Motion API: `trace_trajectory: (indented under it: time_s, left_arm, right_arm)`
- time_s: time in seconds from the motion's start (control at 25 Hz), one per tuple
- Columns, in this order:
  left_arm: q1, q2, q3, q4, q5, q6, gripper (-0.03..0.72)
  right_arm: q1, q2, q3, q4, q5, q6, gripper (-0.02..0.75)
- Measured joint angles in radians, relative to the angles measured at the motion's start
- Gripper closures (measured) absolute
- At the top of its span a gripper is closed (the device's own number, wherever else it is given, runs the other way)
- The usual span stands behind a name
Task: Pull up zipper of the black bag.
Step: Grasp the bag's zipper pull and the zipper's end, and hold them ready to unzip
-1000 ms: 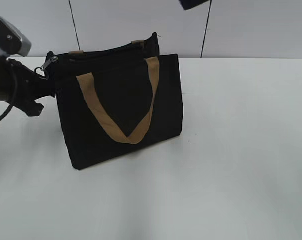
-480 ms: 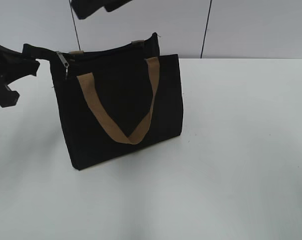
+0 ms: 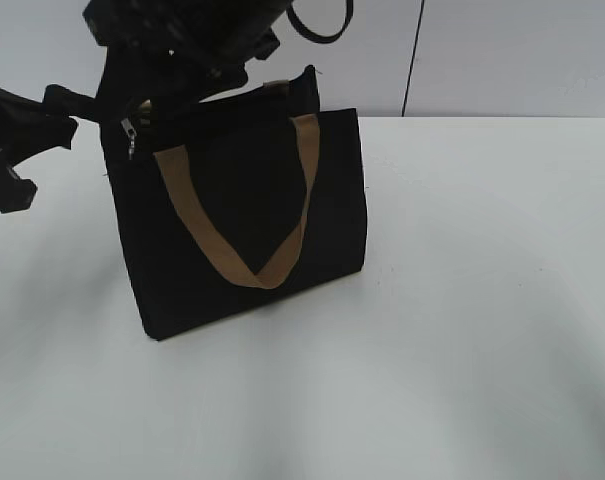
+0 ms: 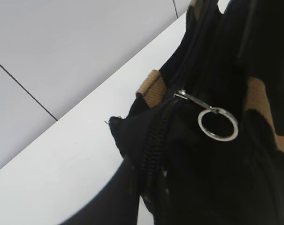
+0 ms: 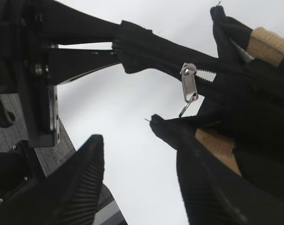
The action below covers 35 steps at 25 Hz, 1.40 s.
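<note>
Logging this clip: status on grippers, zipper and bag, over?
Left gripper shut on zip-end tab. Right gripper open, above the pull, not touching. Black bag upright on the table. Nothing blocking.

A white table (image 3: 482, 300) stands before a pale grey panelled wall (image 3: 512, 50).

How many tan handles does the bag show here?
2. One handle loops down the front face of the black bag; the rear handle shows only as tabs behind the top edge.

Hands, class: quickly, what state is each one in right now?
Left hand: closed on the black bag's zipper end tab.
Right hand: open, holding nothing.
</note>
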Motion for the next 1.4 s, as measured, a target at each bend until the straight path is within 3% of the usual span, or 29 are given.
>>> trace_trajectory:
  time_s: [0.2,1.4]
  left_arm:
    - [0.0,0.0,0.0,0.0,-0.001,0.0,0.66]
    - [0.0,0.0,0.0,0.0,0.035,0.0,0.66]
  right_arm:
    - [0.0,0.042,0.0,0.044,-0.037,0.017,0.394]
    - [0.0,0.145,-0.002,0.054,-0.197,0.044,0.447]
